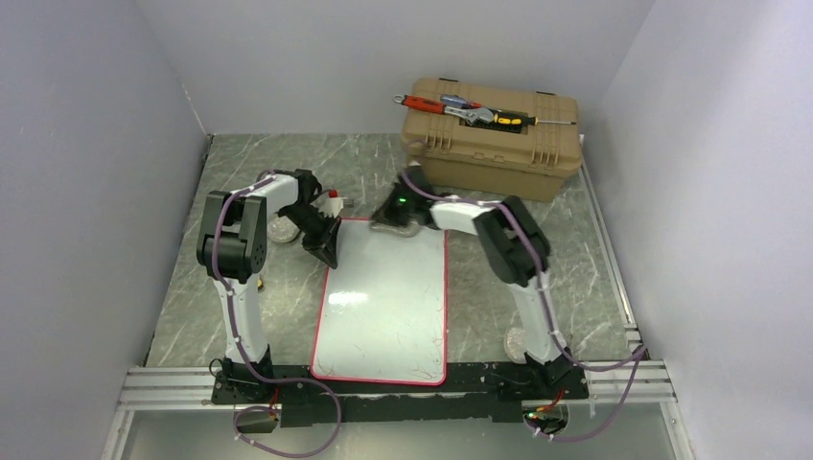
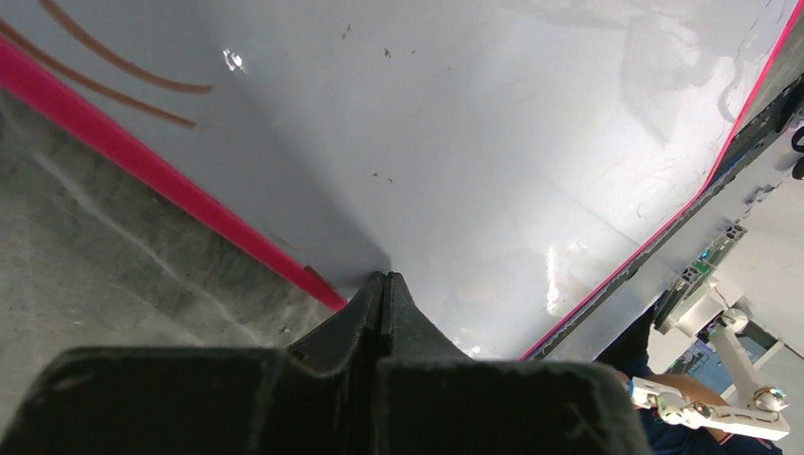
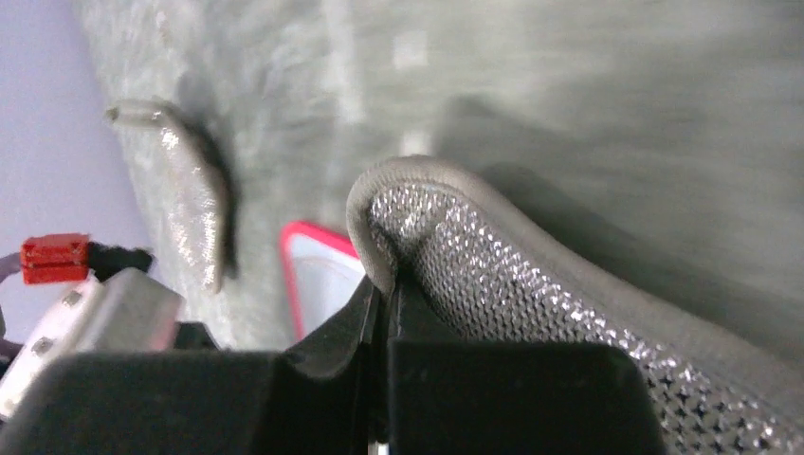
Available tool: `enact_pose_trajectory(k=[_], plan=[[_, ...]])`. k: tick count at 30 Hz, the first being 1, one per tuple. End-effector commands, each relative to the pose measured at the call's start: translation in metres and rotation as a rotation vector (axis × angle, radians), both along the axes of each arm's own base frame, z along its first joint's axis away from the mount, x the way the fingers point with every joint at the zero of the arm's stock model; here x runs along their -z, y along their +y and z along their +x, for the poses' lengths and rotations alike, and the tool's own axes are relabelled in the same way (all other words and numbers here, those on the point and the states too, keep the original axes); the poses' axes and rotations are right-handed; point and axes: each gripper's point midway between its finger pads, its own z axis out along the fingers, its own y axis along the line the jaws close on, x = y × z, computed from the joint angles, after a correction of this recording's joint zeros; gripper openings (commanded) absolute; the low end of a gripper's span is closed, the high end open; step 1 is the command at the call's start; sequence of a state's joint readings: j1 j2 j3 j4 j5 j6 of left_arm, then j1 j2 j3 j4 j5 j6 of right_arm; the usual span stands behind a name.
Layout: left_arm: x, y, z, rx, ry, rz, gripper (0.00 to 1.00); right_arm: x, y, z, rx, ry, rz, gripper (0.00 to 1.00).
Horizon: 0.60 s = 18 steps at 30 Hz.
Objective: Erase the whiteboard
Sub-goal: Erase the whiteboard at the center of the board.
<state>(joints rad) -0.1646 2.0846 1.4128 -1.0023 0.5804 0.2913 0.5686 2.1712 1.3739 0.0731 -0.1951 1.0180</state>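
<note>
- At table's left: left gripper (image 1: 326, 251) angled down over the far-left part of the whiteboard (image 1: 383, 307); black fingers pressed together, nothing between them; left wrist view puts the tips (image 2: 384, 280) right at the board's red rim, actual contact not certain
- Tabletop (image 1: 187, 307): grey-green, marbled with pale veins, matte
- Centre, between the two arms: whiteboard lies flat, long axis running from the arm bases toward the far wall, near short edge just beside the base rail; rectangle with rounded corners, glossy white face showing reflections (image 2: 474, 142), thin red rim
- Marks on it: two curved brown pen strokes (image 2: 123, 81) near the rim, faint thin scribbles (image 1: 403, 340) toward the near end
- Far edge of board, right of centre: right gripper (image 1: 391, 220) pinching a grey mesh pad (image 3: 531, 294), woven dimpled texture, smooth rolled border; a red-rimmed board corner (image 3: 322, 270) shows just beyond it
- Far right: tan plastic toolbox (image 1: 494, 153), ribbed lid, latched, well apart from the board; hand tools (image 1: 470, 110) with red and yellow grips lying on top
</note>
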Motion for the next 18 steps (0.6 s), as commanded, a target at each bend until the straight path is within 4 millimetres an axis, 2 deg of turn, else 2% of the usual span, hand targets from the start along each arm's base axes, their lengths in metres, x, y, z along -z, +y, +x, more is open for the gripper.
enact_pose_trajectory(k=[1,2,4,5,7,11,13,14,15,17,18], plan=[[0.048,0.038,0.015,0.070,-0.101,0.185,0.04,0.082,0.066,-0.064,-0.179,0.200,-0.159,0.00],[0.047,0.038,0.016,0.069,-0.100,0.185,0.04,0.084,0.070,-0.066,-0.183,0.210,-0.154,0.00],[0.047,0.039,0.016,0.068,-0.102,0.184,0.04,0.090,0.053,-0.071,-0.150,0.229,-0.172,0.00],[0.047,0.039,0.017,0.069,-0.106,0.184,0.04,0.094,0.034,-0.074,-0.118,0.240,-0.192,0.00],[0.046,0.039,0.017,0.069,-0.112,0.184,0.04,0.086,-0.014,-0.072,-0.028,0.245,-0.190,0.00],[0.044,0.038,0.019,0.064,-0.120,0.173,0.04,0.091,-0.114,-0.096,0.107,0.261,-0.272,0.00],[0.044,0.038,0.018,0.065,-0.120,0.171,0.04,0.094,-0.144,-0.108,0.143,0.266,-0.330,0.00],[0.045,0.039,0.018,0.064,-0.117,0.172,0.04,0.095,-0.148,-0.110,0.148,0.267,-0.341,0.00],[0.046,0.039,0.017,0.064,-0.116,0.172,0.04,0.095,-0.145,-0.107,0.146,0.261,-0.334,0.00],[0.046,0.039,0.018,0.062,-0.114,0.173,0.04,0.095,-0.113,-0.097,0.100,0.259,-0.288,0.00],[0.046,0.039,0.018,0.061,-0.113,0.173,0.04,0.093,-0.085,-0.093,0.050,0.245,-0.272,0.00]])
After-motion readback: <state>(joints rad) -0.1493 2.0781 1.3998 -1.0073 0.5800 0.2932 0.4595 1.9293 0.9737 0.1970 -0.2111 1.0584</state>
